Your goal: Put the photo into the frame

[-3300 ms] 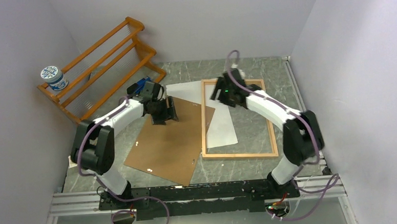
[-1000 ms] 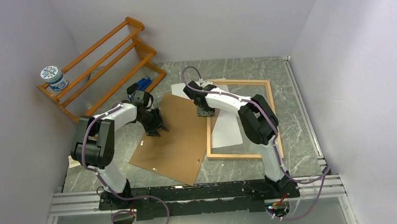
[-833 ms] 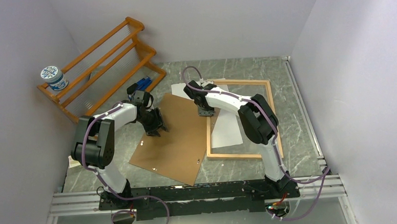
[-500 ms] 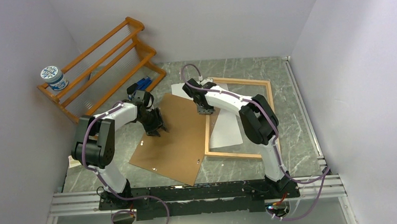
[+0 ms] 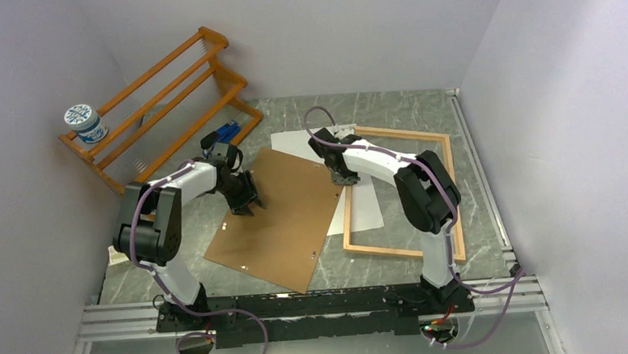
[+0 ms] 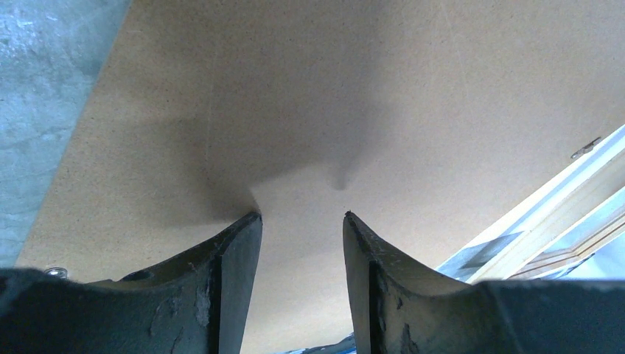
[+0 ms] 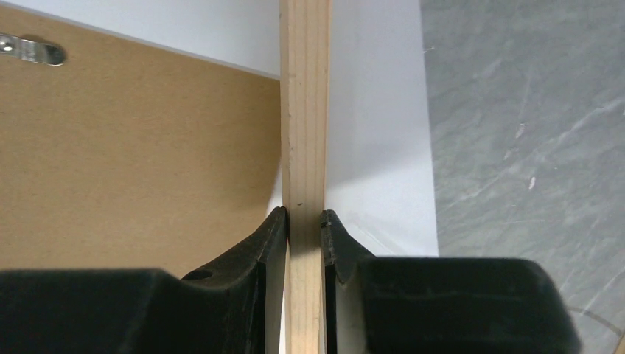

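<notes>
Looking from above, the frame (image 5: pixel 457 206) lies flat on the right part of the counter (image 5: pixel 404 107), a little turned. The photo (image 5: pixel 367 208) lies white side up. One part of it is inside the wooden border and one corner sticks out at the far left. The right hand (image 5: pixel 345 178) is at the frame's left strip, and the left hand (image 5: pixel 243 201) is over the brown backing board (image 5: pixel 276 215). An orange rack (image 5: pixel 160 96) with a small tub (image 5: pixel 83 122) stands at the far left.

The left wrist view shows what the top view hides: the left hand (image 6: pixel 301 215) is released, its fingers (image 6: pixel 236 280) apart with nothing between them, low over the board (image 6: pixel 368 88). I cannot tell if they touch it. A piece of the frame (image 6: pixel 560 214) shows at the right edge.

The right wrist view gives the grasp clearly. The right hand (image 7: pixel 304 215) is clenched on the frame's wooden strip (image 7: pixel 304 110), one finger on each side. The photo (image 7: pixel 376 110) lies white just right of the strip, the board (image 7: pixel 133 147) left of it, and the counter (image 7: pixel 531 110) beyond.
</notes>
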`<state>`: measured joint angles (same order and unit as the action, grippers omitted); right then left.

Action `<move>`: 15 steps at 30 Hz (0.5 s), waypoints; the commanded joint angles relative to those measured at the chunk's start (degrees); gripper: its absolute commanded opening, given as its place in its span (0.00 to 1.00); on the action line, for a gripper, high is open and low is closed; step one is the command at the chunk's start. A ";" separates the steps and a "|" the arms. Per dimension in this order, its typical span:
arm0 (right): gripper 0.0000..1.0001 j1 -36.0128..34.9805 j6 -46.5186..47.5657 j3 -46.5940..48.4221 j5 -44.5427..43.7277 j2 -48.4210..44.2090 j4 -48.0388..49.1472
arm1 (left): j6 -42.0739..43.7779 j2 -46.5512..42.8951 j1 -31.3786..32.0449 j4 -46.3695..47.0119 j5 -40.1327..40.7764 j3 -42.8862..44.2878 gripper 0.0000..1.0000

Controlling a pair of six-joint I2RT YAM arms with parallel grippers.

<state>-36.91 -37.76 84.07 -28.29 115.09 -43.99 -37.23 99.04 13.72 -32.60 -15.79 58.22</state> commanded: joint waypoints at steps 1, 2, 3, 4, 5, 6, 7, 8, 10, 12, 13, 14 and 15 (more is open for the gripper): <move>0.22 1.13 5.82 -2.26 -1.49 -4.95 5.18 | 1.11 1.48 -0.97 -2.89 6.12 -0.48 0.52; 0.22 1.38 6.31 -2.84 -1.33 -5.10 5.67 | 0.98 1.44 -0.97 -2.88 6.12 -0.35 0.52; 0.24 1.58 6.50 -3.43 -1.39 -5.09 5.93 | 0.87 1.35 -0.99 -2.91 6.10 -0.30 0.52; 0.24 1.97 6.67 -4.14 -1.39 -5.21 6.29 | 0.83 1.35 -0.97 -2.91 6.16 -0.23 0.52; 0.25 2.71 6.72 -4.93 -1.21 -5.45 6.63 | 0.70 1.26 -0.97 -2.91 6.19 -0.23 0.52; 0.26 3.35 6.80 -5.70 -0.97 -5.75 7.07 | 0.67 1.18 -0.97 -2.82 6.15 -0.22 0.52; 0.27 3.86 7.15 -6.97 -0.55 -6.20 7.59 | 0.64 1.12 -0.97 -2.82 6.14 -0.30 0.52; 0.29 4.34 7.55 -7.51 -0.31 -6.64 8.06 | 0.56 1.02 -0.97 -2.82 6.19 -0.30 0.52; 0.32 5.27 8.25 -9.20 0.08 -7.67 8.65 | 0.38 0.90 -0.97 -2.82 6.22 -0.21 0.52; 0.34 6.15 8.33 -10.22 0.46 -8.62 9.00 | 0.16 0.69 -1.02 -2.86 6.51 0.06 0.52; 0.35 6.54 8.46 -10.63 0.72 -8.91 9.17 | -0.17 0.61 -0.98 -3.28 6.97 0.28 0.53; 0.37 6.80 8.44 -10.87 0.70 -9.11 9.21 | -0.28 0.59 -0.97 -3.60 7.20 0.63 0.53; 0.40 6.96 8.35 -11.08 0.83 -9.28 9.24 | -0.29 0.55 -1.02 -3.86 7.32 1.00 0.53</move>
<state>-31.20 -30.96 73.76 -26.76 109.51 -36.45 -37.80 99.04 13.67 -32.91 -15.55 58.41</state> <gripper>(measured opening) 0.358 0.522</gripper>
